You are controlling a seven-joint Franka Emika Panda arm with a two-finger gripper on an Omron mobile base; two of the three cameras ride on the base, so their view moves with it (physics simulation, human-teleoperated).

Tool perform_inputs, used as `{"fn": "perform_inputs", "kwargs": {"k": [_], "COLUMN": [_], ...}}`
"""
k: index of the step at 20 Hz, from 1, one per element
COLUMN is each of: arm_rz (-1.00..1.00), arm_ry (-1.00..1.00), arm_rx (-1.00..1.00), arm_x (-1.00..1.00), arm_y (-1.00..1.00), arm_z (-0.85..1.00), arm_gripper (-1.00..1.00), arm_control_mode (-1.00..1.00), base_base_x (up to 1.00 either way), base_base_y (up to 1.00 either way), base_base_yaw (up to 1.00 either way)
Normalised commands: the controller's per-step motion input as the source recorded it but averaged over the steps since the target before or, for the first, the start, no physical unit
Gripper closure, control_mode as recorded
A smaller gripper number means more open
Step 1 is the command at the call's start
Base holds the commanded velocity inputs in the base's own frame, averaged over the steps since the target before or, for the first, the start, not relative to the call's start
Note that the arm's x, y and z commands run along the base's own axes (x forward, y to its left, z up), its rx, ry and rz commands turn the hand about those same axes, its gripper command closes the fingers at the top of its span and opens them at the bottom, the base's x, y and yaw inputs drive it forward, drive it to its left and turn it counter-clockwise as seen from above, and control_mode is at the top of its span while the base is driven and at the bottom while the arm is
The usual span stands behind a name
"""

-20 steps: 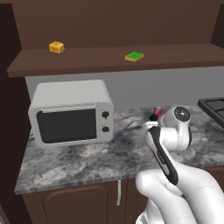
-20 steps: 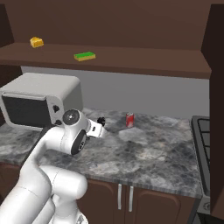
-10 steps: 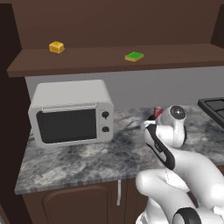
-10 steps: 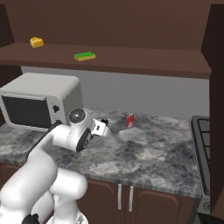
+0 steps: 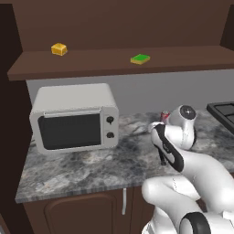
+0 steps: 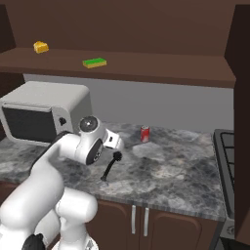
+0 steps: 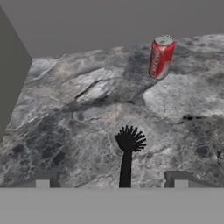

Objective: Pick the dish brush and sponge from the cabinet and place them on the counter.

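The black dish brush [image 7: 127,151] points its round bristle head away from the hand, and its handle runs back between my fingertips [image 7: 42,181] without touching either one. My gripper [image 7: 111,181] stands open just above the grey mottled counter [image 7: 65,109]. In the right base view the dish brush [image 6: 109,169] leans tilted below the gripper [image 6: 115,148], its lower end on the counter [image 6: 166,171]. The green sponge [image 5: 140,59] [image 6: 94,62] lies on the brown cabinet shelf [image 5: 91,66] [image 6: 156,73], high above the hand.
A red can [image 7: 161,57] [image 6: 145,134] stands on the counter beyond the brush. A white microwave [image 5: 73,118] [image 6: 44,112] sits to the left. A small yellow item [image 5: 59,49] [image 6: 41,47] rests on the shelf's left part. A stove edge [image 5: 224,112] is at the right.
The fingers have spread wide and let go of the dish brush, which now leans on the counter. The hand has risen slightly.
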Motion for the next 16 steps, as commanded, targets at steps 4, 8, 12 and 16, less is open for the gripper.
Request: {"fn": "perform_inputs", "kwargs": {"k": [4, 8, 12, 16], "arm_rz": [0.0, 0.0, 0.0, -0.03], "arm_ry": [0.03, -0.01, -0.07, -0.09], "arm_rx": [0.1, 0.06, 0.01, 0.0], "arm_x": [-0.46, -0.76, -0.78, -0.59], "arm_y": [-0.15, -0.05, 0.0, 0.0], "arm_z": [0.48, 0.4, 0.51, 0.67], "arm_gripper": [-1.0, -1.0, -1.0, -1.0], "arm_control_mode": [-1.0, -1.0, -1.0, -1.0], "base_base_x": [0.0, 0.0, 0.0, 0.0], "base_base_y": [0.0, 0.0, 0.0, 0.0], "base_base_yaw": [0.0, 0.0, 0.0, 0.0]}}
